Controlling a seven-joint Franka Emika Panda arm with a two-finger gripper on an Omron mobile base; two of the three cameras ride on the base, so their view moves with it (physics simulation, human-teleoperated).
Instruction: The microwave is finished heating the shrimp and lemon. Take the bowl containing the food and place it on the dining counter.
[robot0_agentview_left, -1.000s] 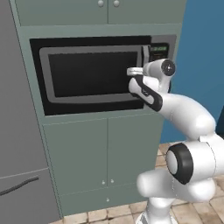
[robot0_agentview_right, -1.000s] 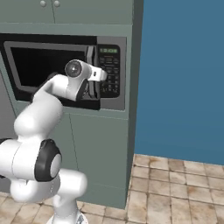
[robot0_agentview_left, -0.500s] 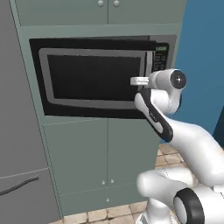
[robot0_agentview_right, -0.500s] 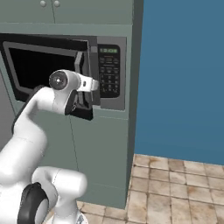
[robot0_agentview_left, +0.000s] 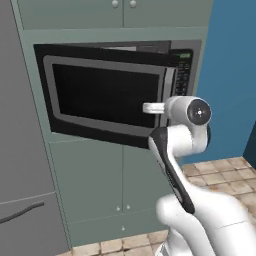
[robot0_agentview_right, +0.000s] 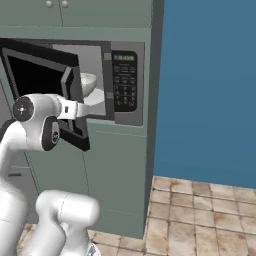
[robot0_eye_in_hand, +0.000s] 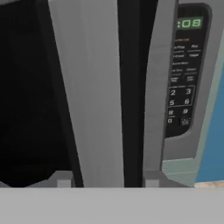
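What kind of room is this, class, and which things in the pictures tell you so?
Most likely a kitchen. A built-in microwave with a keypad sits in a wall of grey-green cabinets, its door ajar on a bowl inside, above a tiled floor.

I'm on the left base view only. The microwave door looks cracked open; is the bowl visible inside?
Observer: Not in that view. From the right base view the bowl sits inside the microwave, showing past the door edge.
Operator: How is the gripper placed on that door?
Observer: In the hand view the gripper has one fingertip on each side of the door's handle. I cannot tell whether they pinch it.
Operator: What does the display read?
Observer: The green display ends in 08.
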